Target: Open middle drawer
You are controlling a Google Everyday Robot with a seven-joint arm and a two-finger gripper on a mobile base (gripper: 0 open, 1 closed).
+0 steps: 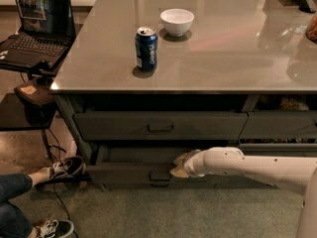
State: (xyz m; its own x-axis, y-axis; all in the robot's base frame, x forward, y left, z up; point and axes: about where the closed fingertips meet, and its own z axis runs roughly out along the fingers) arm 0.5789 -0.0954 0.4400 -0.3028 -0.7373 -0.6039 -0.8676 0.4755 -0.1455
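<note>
**Step in hand (judged):** drawing the middle drawer (124,173) out toward the near side. It stands partly open, with a strip of its inside showing behind the front panel. More travel appears to remain.

**Procedure, left to right**

1. Check the left clearance. A person's shoe (67,166) rests on the floor just beside the drawer's left corner, with cables near it. A pull that skews left could meet them.
2. Pull straight and level, square to the front panel, so that the drawer does not bind. The pull handle (159,176) sits at the centre of the front. Force applied to its right will tend to twist the drawer, so correct any yaw early.
3. Move slowly, since the can (146,47) and the bowl (177,21) stand on the desk (223,58) above and a jerk could shake them.
4. Route the arm (257,165) low, clear of the closed drawer (124,126) above.

**Position of the drawer relative to the jaws**

The gripper (179,165) is at the top edge of the middle drawer's front, just right of the pull handle and slightly above it. It is at or very near the panel, though contact cannot be confirmed. Most of the visible front lies to the left of the gripper, and the right part is hidden behind the arm, which reaches in from the right. The jaws are shut; whether they are holding the edge cannot be told.
</note>
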